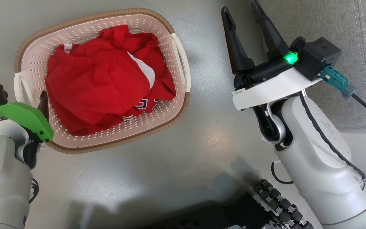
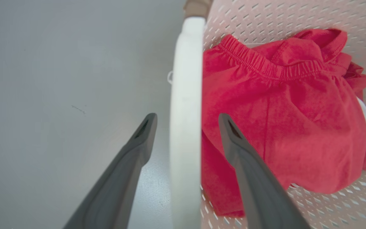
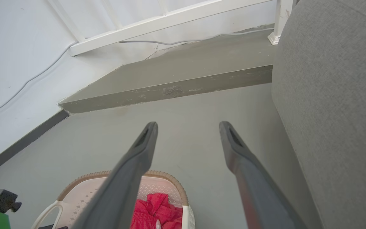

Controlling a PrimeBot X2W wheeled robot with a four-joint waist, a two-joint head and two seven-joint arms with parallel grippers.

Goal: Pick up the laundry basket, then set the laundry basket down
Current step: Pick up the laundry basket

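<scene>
The laundry basket stands on the grey floor at the upper left of the head view, cream-white and perforated with a brown rim, holding red clothes. My left gripper is at its left side loop handle. In the left wrist view the left gripper is open, its fingers astride the white handle: one over the floor, one over the red clothes inside the laundry basket. My right gripper hangs open to the basket's right, over bare floor. The laundry basket shows low left there.
A grey sofa stands close on the right, beside the right arm. Ahead are a low grey step, a white railing and a wall. My base with black rollers is at the bottom.
</scene>
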